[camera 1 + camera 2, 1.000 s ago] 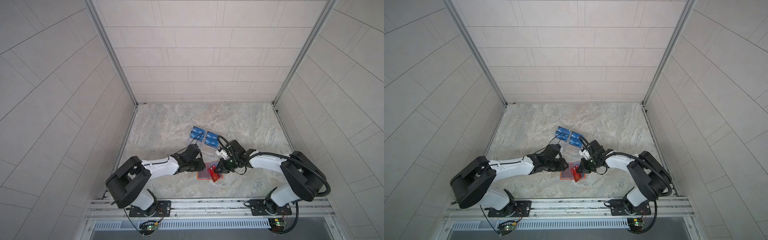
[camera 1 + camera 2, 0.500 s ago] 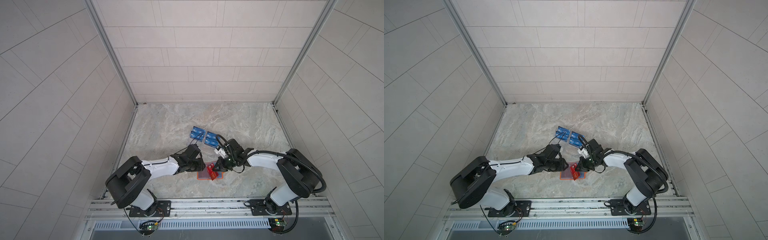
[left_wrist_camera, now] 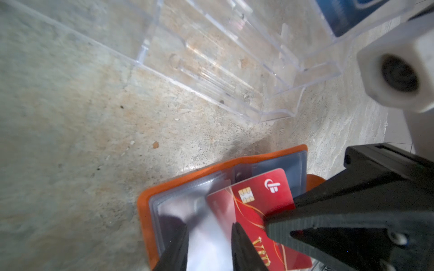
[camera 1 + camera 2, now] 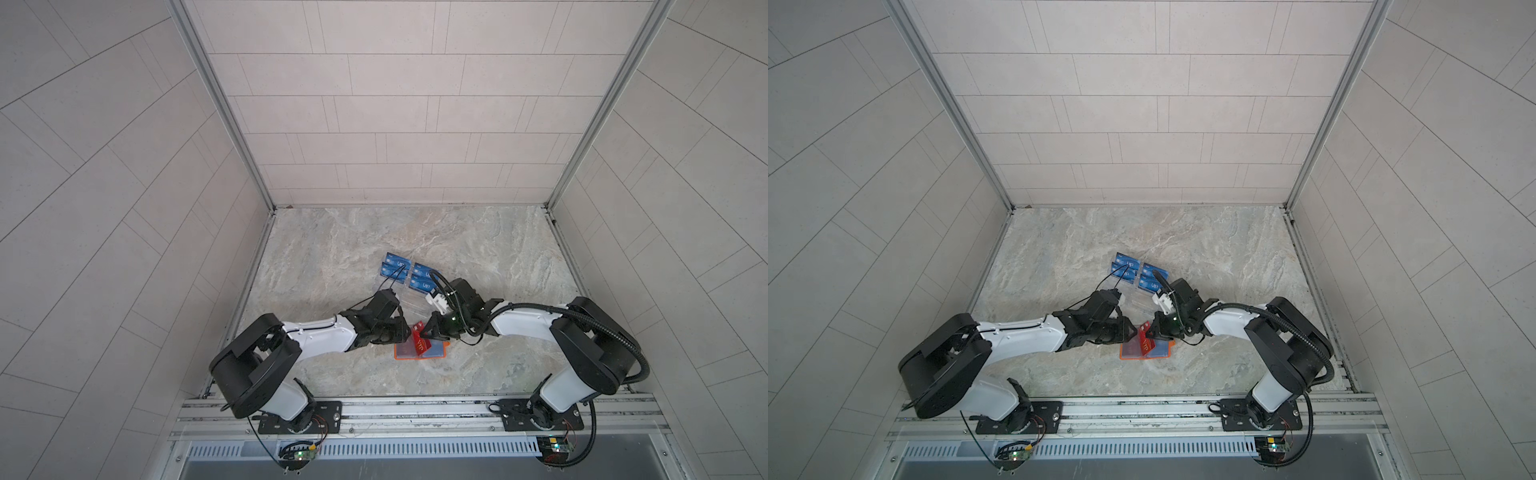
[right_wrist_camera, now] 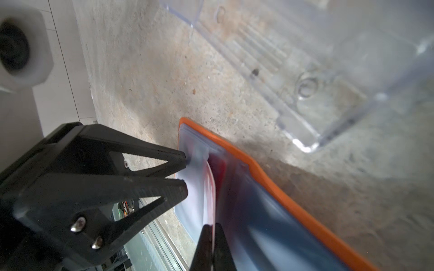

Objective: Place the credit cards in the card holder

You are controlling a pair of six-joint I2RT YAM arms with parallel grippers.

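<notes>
Your left gripper stands over the left half of the card holder, which lies open and flat on the table, directly under both pairs of jaws. The left jaws are partly spread and a clear sleeve runs between them; these views do not show if they really press it. Just to the right of them, the red card stands tilted over the holder, and its edge far from the right jaws looks dull behind clear plastic, so it seems partly inside a sleeve. Your right gripper has its jaws pressed together on this card, pinching the part that is outside. Under the right jaws something blue shows through the sleeves, but it is too blurred to name. Beyond both jaws are the clear racks: the tiers nearest to the jaws are empty, and the farther tiers hold the blue cards. For room, the table left of the left jaws is bare up to the side rail. Between the two pairs of jaws there is almost no gap. The near edge of the racks is close beyond the holder's far edge, and right of the right arm the table is bare again.
</notes>
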